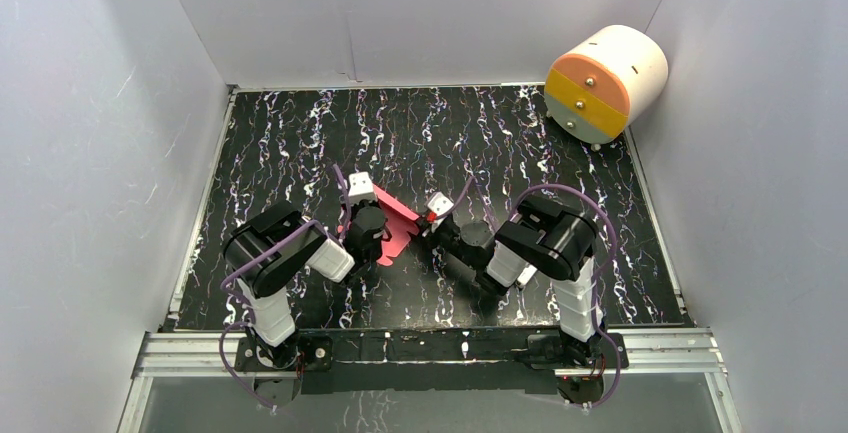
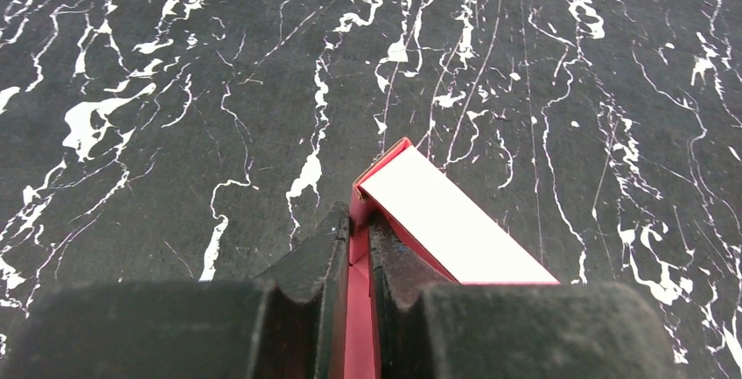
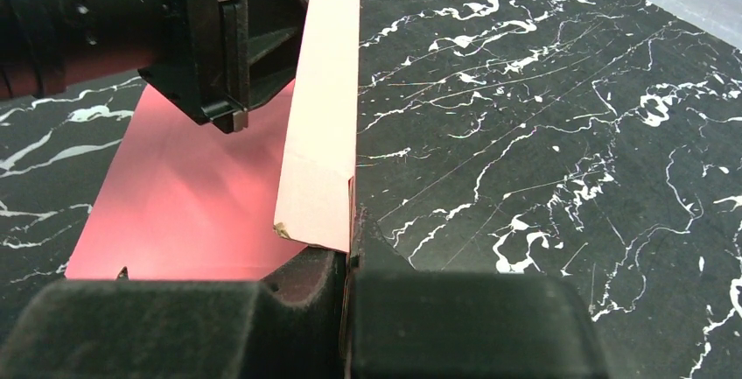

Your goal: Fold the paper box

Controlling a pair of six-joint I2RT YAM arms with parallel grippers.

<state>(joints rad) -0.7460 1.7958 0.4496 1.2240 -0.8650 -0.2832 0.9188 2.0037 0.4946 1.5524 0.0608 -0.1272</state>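
Close up, my right pincer (image 3: 350,261) clamps one end of the paper box (image 3: 188,195) wall and my left pincer (image 2: 357,243) the other end, propping it upright mid desk (image 3: 525,134), probably for creasing.

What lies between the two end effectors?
Only the paper box, its raised flap pinched by the left end effector and right end effector; right wrist view.

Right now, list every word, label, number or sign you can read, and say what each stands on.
No readable text in any view.
paper box: plain card, no print.
white-and-orange cylinder: dark studs only, no lettering.
left claw and right claw: bare black, no markings.
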